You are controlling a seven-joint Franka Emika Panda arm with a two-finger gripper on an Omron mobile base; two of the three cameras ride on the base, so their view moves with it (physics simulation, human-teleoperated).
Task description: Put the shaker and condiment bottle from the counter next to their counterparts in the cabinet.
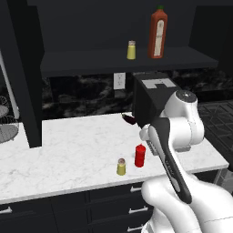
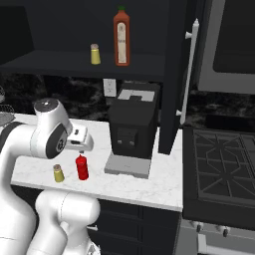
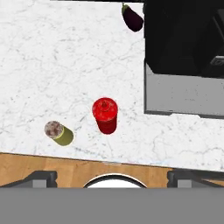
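Two base cameras sit behind the arm, left and right, facing forward and down, sharing the desk point(image 1: 68, 145), the condiment bottle point(image 1: 140, 155), the shaker point(image 1: 121, 167) and the cabinet point(image 1: 91, 61) shelf at 12 o'clock, while the hand camera looks straight down, close over both.

Red condiment bottle point(image 2: 82, 167) and yellow shaker point(image 2: 59, 173) stand side by side on the marble bench point(image 2: 149, 187), beside the coffee machine point(image 2: 132, 129).
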